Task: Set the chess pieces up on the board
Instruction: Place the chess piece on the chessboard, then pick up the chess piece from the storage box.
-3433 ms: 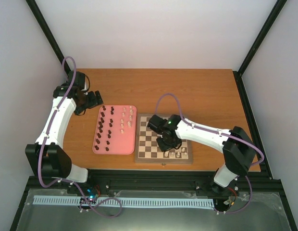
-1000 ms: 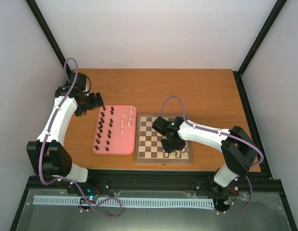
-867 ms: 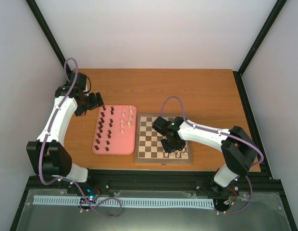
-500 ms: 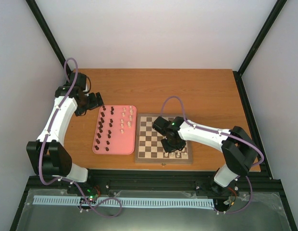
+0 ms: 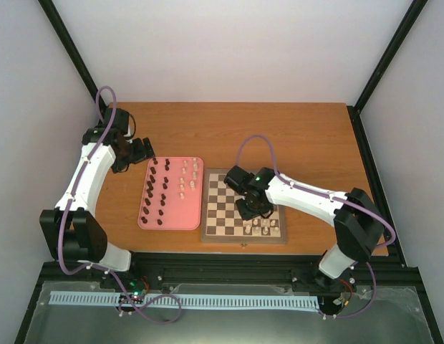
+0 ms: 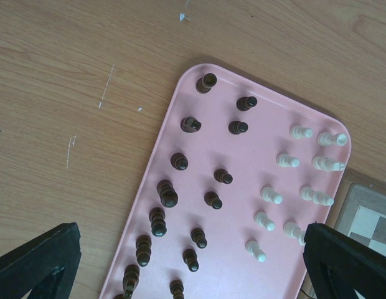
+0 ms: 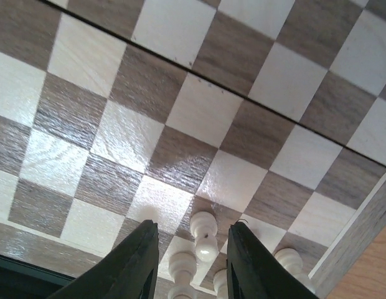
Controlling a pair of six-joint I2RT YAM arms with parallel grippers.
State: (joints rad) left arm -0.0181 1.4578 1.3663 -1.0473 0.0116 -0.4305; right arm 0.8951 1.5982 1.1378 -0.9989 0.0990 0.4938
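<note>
Top external view: over the board (image 5: 225,193) beside the pink tray (image 5: 180,211), the right gripper (image 5: 252,210) has lifted off the near row, jaws slightly parted, leaving a cream piece (image 7: 204,240) standing free; placement looks finished. Meanwhile the left gripper (image 5: 142,149) hangs spread wide.
</note>
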